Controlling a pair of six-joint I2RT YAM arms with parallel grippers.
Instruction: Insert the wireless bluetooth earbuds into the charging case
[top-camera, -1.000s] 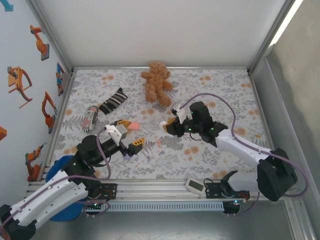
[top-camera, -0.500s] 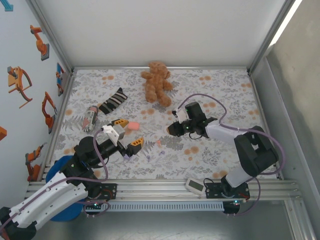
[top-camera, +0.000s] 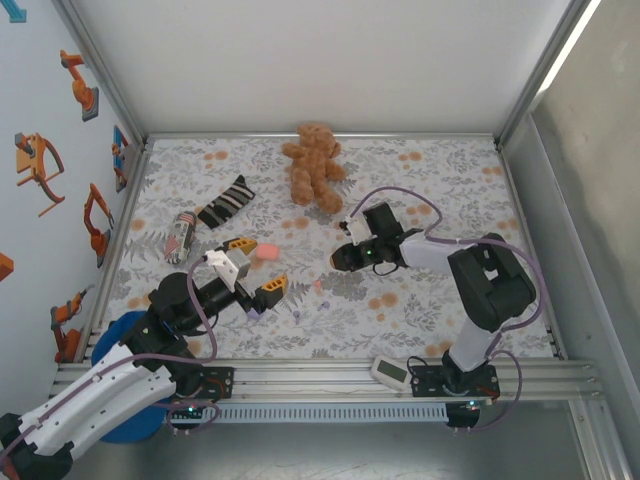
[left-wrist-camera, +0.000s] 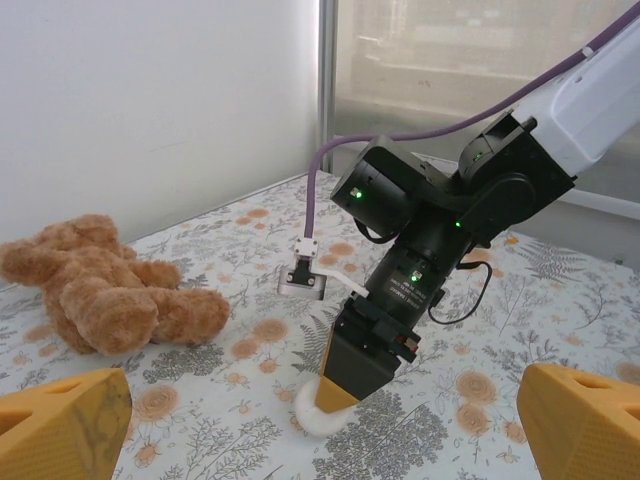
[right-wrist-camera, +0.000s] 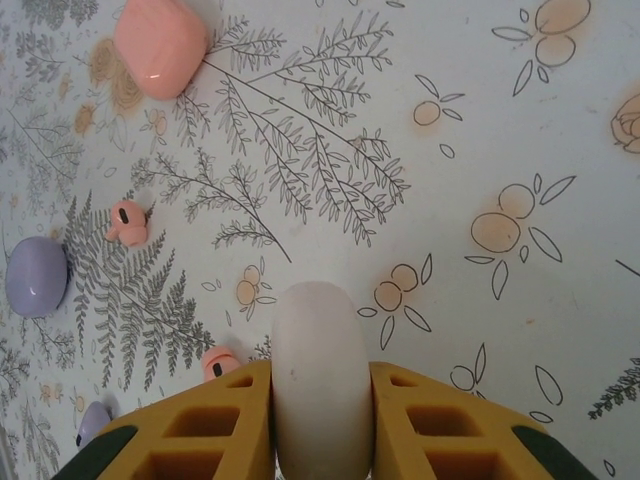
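The right claw is pinching a white case. Its two yellow plastic fingers, moulded with square hollows, press flat against the case's sides. The smooth, pill-shaped shell sticks out ahead of them. In the left wrist view this claw tilts steeply down, with the case low at the mat. Whether the case touches the mat I cannot tell.

The mat is a pale sheet printed with grey ferns and orange flowers, and the earbuds lie loose on it, none in a case. One pink earbud, a tiny glossy lump with a dark spot, sits just beside one finger. A lilac earbud lies near it, at that finger's outer edge. A second pink earbud lies farther out among the fern prints. Near that one is a lilac case, rounded and shiny like a pebble. Well beyond it is a pink case, a soft-cornered square with a satin sheen.

The left claw is spread wide, its yellow wedge-shaped fingers well apart with nothing between them. It hangs near the pink case.

At the far side of the mat lie a brown plush teddy bear and a striped sock.
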